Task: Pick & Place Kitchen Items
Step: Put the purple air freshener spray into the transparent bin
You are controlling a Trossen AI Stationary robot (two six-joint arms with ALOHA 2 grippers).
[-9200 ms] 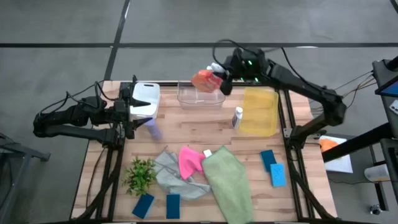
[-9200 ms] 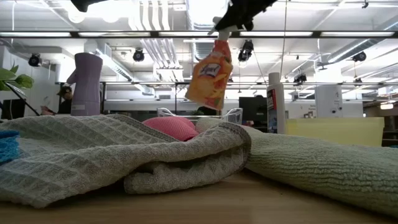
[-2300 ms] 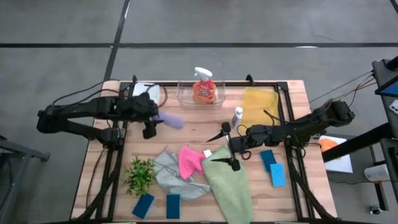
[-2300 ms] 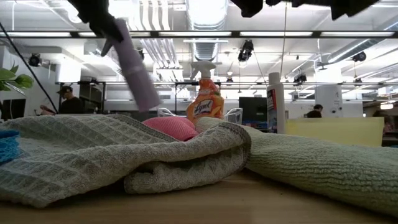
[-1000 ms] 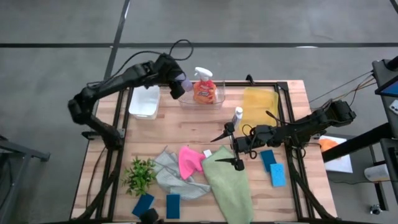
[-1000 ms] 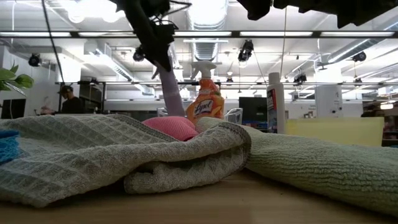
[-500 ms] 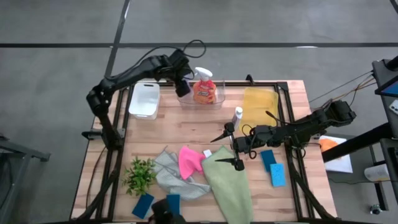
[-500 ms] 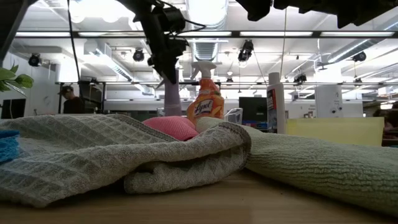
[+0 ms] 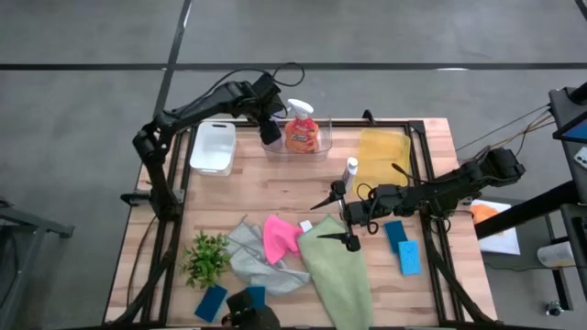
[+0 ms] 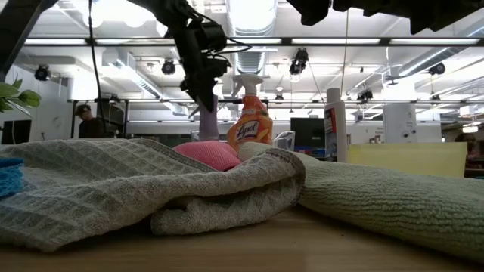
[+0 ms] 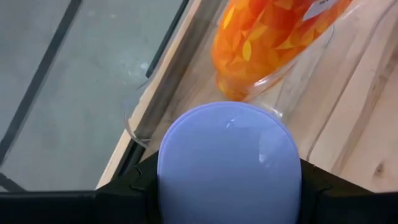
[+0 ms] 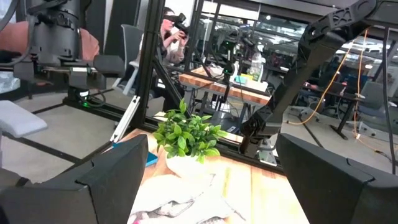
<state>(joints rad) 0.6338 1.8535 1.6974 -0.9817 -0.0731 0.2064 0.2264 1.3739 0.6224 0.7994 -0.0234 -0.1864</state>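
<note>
My left gripper (image 9: 269, 128) is shut on the purple bottle (image 10: 208, 121) above the left end of the clear tray (image 9: 295, 148). The orange spray bottle (image 9: 301, 131) stands in that tray, right beside the bottle. The bottle's top faces the left wrist camera (image 11: 229, 158). My right gripper (image 9: 326, 220) waits open and level above the pink cloth (image 9: 278, 236) and green cloth (image 9: 337, 268). The grey cloth (image 9: 249, 258) lies beside them. The small white bottle (image 9: 349, 171) stands by the yellow tray (image 9: 382, 161). My left gripper pinches the purple bottle's upper part (image 11: 169, 186) between its two fingers (image 11: 134, 188), one on each side. The fingers come from above, slanting down. The bottle hangs upright below them, and the cloths in the low view hide its lower end.
A white tray (image 9: 213, 147) sits at the far left. A small green plant (image 9: 207, 258) stands near the grey cloth. Blue sponges lie at the near left (image 9: 211, 301) and the near right (image 9: 402, 247). Bare wood shows in the table's middle.
My left gripper has carried the purple bottle a little toward the table's right and down, beside the orange spray bottle. The gripper tipped more steeply downward, and the bottle went from tilted to upright.
</note>
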